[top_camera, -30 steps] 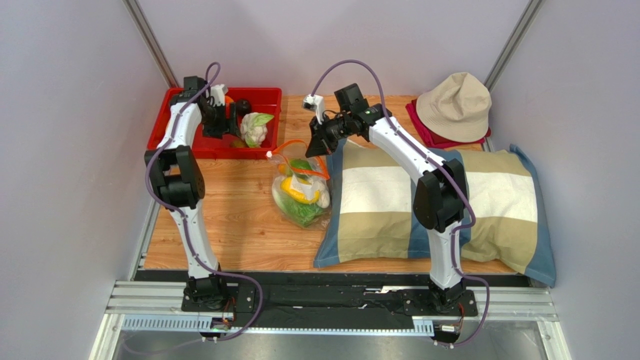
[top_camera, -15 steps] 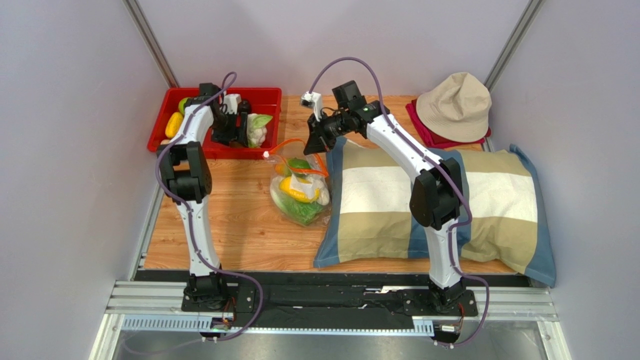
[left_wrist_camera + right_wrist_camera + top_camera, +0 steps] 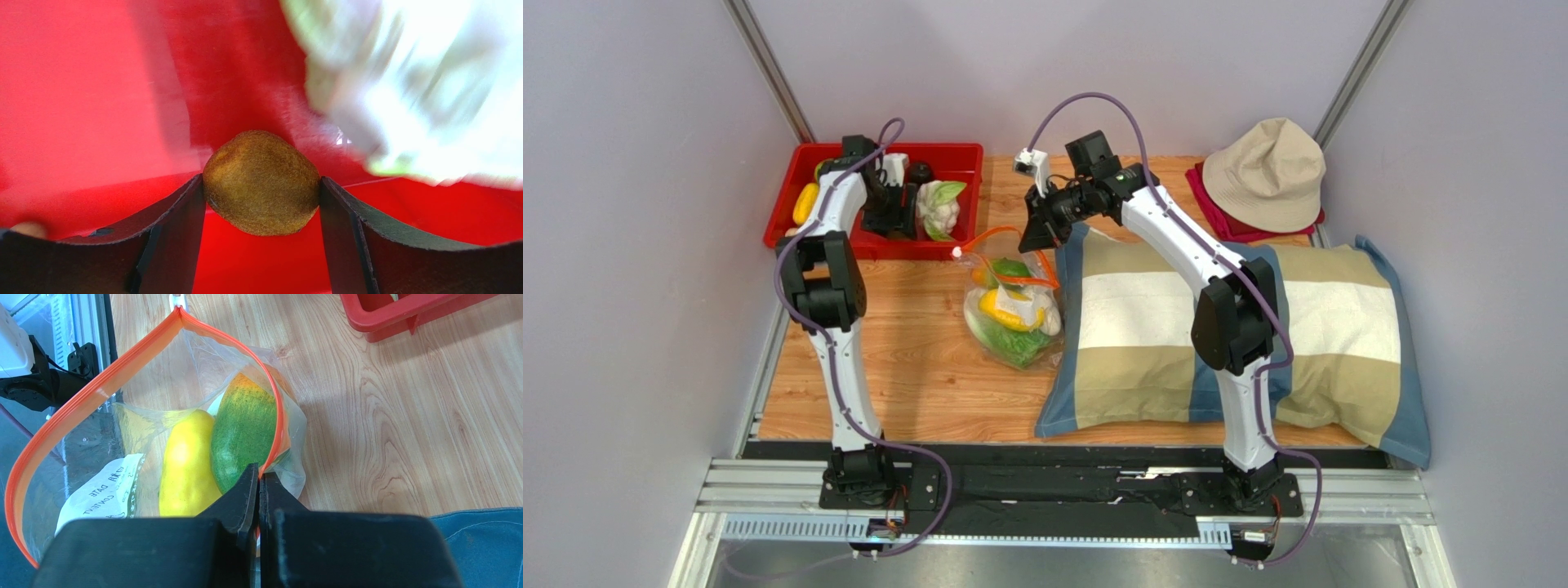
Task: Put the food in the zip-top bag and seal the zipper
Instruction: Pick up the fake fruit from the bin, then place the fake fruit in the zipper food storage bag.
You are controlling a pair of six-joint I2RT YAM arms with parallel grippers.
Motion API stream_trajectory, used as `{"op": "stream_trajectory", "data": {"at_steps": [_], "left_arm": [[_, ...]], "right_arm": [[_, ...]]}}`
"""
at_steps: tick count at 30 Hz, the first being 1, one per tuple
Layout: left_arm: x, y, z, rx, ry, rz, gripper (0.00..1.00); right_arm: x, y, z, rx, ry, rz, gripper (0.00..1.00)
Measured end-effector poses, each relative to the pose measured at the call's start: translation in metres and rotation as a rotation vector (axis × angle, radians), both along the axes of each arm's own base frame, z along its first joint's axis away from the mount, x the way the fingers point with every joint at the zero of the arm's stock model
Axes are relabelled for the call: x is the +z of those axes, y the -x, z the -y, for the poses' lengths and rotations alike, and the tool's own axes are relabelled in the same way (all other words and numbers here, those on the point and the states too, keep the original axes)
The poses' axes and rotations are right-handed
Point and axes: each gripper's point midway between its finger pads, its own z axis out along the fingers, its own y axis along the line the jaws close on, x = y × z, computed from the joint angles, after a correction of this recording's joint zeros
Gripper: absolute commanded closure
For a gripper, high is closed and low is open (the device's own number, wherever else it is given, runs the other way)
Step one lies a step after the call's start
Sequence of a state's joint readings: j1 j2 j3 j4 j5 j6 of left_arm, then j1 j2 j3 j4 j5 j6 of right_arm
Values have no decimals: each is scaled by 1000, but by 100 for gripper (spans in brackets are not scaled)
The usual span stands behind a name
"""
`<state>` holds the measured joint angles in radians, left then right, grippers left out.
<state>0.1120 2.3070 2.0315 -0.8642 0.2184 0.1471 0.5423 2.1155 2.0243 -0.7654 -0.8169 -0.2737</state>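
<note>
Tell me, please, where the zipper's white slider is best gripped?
I'd pinch the white slider from the tray side: it juts past the corner of the bag's open mouth, clear of the plastic, while the right gripper holds the rim farther along.

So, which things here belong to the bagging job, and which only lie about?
Job: clear crinkly zip-top bag, its orange-red zipper, brown fuzzy kiwi, white-green cauliflower, left gripper, right gripper.
Lying about: checked fabric pillow, beige cloth hat, dark red cloth under it.

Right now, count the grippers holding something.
2. The left gripper clamps a brown fruit in the red tray; the right gripper pinches the zipper of the bag.
</note>
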Motion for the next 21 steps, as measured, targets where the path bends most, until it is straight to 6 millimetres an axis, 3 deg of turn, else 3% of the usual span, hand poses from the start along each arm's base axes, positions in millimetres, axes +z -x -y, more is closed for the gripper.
{"op": "stream_trajectory", "data": {"at_steps": [2, 5, 6, 7, 11, 15, 18, 21], "left_arm": [[11, -1, -6, 13, -1, 21, 65], [42, -2, -11, 25, 0, 84, 65], [93, -1, -8, 19, 17, 186, 65], [95, -1, -7, 18, 18, 190, 65], [180, 12, 19, -22, 128, 351, 65], [256, 48, 64, -114, 269, 480, 63], [296, 98, 107, -221, 382, 522, 63], [307, 134, 142, -309, 464, 512, 63]], "right_arm": [[0, 0, 0, 0, 0, -1, 100], [1, 1, -1, -2, -2, -8, 100], [3, 3, -4, -1, -7, -12, 100], [4, 3, -4, -1, -8, -12, 100], [6, 9, -9, 7, -16, -29, 100], [11, 17, -14, 23, -25, -35, 100], [21, 23, -15, 29, -37, -36, 100], [30, 27, -15, 35, -52, -30, 100]]}}
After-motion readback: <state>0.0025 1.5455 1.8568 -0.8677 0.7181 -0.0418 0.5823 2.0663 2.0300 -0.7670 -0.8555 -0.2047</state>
